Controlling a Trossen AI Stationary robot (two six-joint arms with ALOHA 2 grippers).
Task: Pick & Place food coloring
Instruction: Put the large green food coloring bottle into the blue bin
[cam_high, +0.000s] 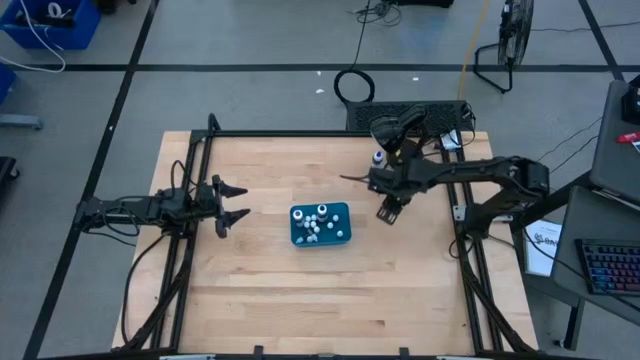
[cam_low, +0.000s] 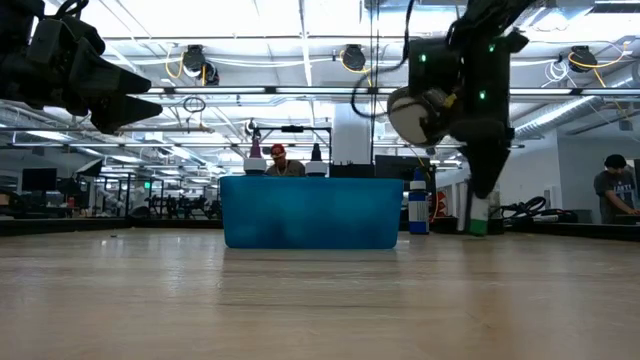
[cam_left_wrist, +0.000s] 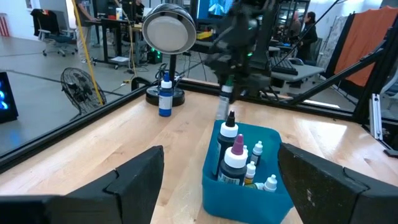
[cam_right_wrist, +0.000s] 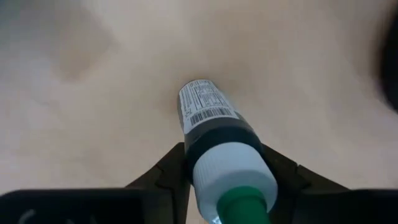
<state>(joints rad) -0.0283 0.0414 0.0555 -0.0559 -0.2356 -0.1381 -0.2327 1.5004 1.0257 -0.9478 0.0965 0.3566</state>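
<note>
Slowly does it for this step. Look at the right gripper, up in the air just to the right of the teal tray. Note the two fingers squeezed tight on a dark bottle of food coloring, with its white cap and green tip up near the wrist and its bottom pointing down at the wood. See the same bottle hanging a little above the table, not touching it, in the low view.

Move it left, over the tray. Lift it first if need be, so the bottom goes over the tray wall and does not bump it. Aim for a bare spot, not on top of the other bottles already in there. Pick a gap near the right side of the tray, since the taller dark ones seem to fill the far part. Hold the bottle straight up and down. Go down gently, then open the fingers only when the bottom looks low inside the tray. Pull straight up after, so nothing tips.

Hold the squeeze firm on the way, as a smooth round bottle could slip.

Leave the left gripper alone, fingers spread wide with nothing in them, well off to the left of the tray. Mind the blue bottle standing alone at the far side of the table; one more to fetch, most likely.
</note>
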